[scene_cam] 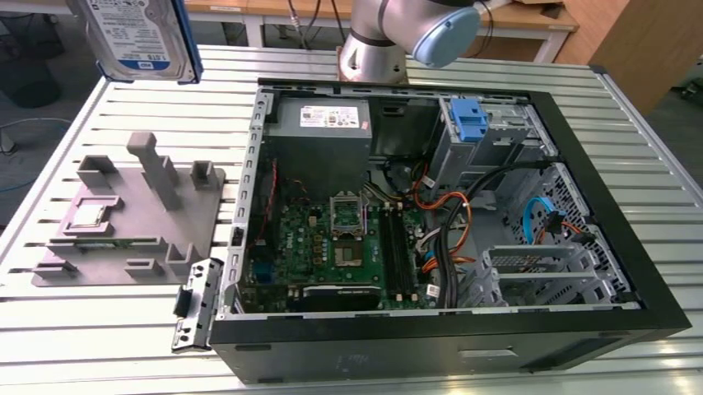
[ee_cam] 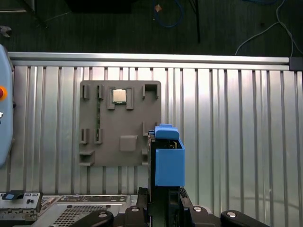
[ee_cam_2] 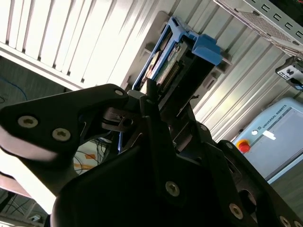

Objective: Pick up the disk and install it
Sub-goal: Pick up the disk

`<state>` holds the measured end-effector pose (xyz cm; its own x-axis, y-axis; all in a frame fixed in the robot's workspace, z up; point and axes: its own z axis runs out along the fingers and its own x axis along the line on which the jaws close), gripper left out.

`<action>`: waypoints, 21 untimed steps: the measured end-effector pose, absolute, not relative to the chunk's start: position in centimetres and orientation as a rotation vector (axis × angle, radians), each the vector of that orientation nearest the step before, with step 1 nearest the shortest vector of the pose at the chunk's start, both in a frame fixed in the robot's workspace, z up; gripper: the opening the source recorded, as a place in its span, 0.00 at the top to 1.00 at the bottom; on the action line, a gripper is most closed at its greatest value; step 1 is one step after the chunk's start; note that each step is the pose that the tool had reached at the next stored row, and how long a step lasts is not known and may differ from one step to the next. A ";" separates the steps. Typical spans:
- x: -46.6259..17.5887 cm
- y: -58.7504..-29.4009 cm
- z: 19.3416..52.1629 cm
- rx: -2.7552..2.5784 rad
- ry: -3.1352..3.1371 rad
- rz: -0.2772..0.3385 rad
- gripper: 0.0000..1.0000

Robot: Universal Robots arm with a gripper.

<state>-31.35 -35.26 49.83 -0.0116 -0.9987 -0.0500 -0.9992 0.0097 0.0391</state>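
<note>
The disk (scene_cam: pixel 137 37), a silver hard drive with a white-and-blue label and blue rails, hangs in the air above the table's far corner at the exterior view's left. In the first wrist view I look down its edge, with the blue rail (ee_cam: pixel 169 163) over the edge of the grey fixture plate (ee_cam: pixel 120 123). My gripper (ee_cam: pixel 163 196) is shut on the disk, with its black fingers on either side of it. The second wrist view shows the disk (ee_cam_2: pixel 173 59) end-on between the fingers (ee_cam_2: pixel 151 101).
An open computer case (scene_cam: pixel 439 222) lies on the slatted metal table (scene_cam: pixel 99 329). It holds a grey power-supply box (scene_cam: pixel 321 119), a motherboard (scene_cam: pixel 329 247) and a metal cage with a blue latch (scene_cam: pixel 469 123). The arm's base (scene_cam: pixel 374 49) stands behind the case.
</note>
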 end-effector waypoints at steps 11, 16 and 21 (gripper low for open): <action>-30.2 -35.3 49.8 -2.203 2.227 0.099 0.65; -29.8 -35.3 49.8 -2.203 2.226 0.099 0.65; -29.3 -35.3 49.8 -2.203 2.226 0.099 0.65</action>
<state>-29.31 -35.26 49.83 -0.0116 -0.9987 -0.0501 -0.9992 0.0097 0.0391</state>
